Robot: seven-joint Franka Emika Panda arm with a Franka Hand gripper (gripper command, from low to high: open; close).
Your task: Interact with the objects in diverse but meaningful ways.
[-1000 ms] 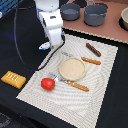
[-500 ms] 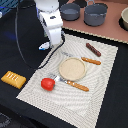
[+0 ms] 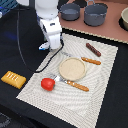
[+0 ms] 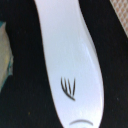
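My gripper (image 3: 51, 44) hangs low just left of the far-left corner of the striped mat (image 3: 100, 95). Its fingertips blur together, so I cannot tell how wide they stand. The wrist view is almost filled by a white toy fish with dark fin and gill lines. A small white-and-blue piece (image 3: 44, 47) shows right beside the gripper at the mat's edge. The red tomato (image 3: 47, 84) sits on the mat's near-left part. The dark brown sausage stick (image 3: 93, 49) lies at the mat's far right. Off the mat, on the black table at the exterior view's left, rests the yellow-orange bread slab (image 3: 13, 78).
A tan plate (image 3: 72, 68) sits mid-mat, with an orange-handled utensil (image 3: 91, 61) beyond it and another (image 3: 75, 86) in front. Two grey pots (image 3: 70, 11) (image 3: 95, 14) and a bowl (image 3: 124, 19) stand at the back. A black cable (image 3: 22, 45) loops down from the arm.
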